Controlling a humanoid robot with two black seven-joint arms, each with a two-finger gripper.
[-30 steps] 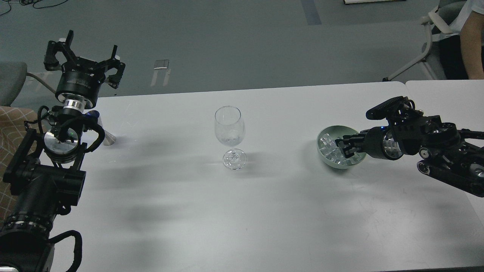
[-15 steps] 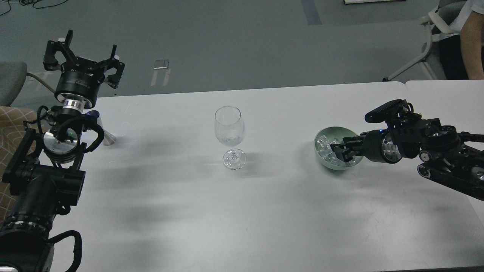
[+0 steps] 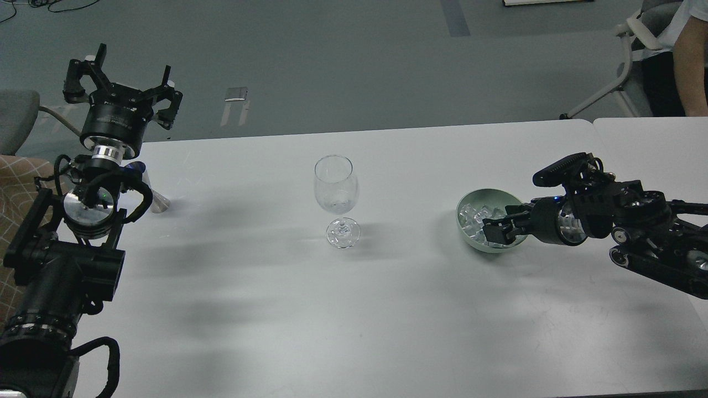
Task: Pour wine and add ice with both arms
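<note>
A clear stemmed wine glass (image 3: 336, 192) stands upright at the middle of the white table (image 3: 354, 309). It looks empty. A pale green bowl (image 3: 470, 235) holding several clear ice cubes (image 3: 474, 213) is to its right. My right gripper (image 3: 496, 230) reaches in from the right with its fingers over the bowl's right rim. It appears shut on the bowl, which moves with it. My left gripper (image 3: 124, 77) is raised at the far left beyond the table's back edge, open and empty, with its fingers spread wide.
A small clear object (image 3: 159, 203) lies on the table by my left arm, partly hidden behind it. A second table (image 3: 652, 138) adjoins at the right. A seated person (image 3: 688, 61) and a chair (image 3: 636, 38) are at the back right.
My right gripper and the bowl have shifted together to the left and slightly toward me, closer to the wine glass. The left arm has not moved.
</note>
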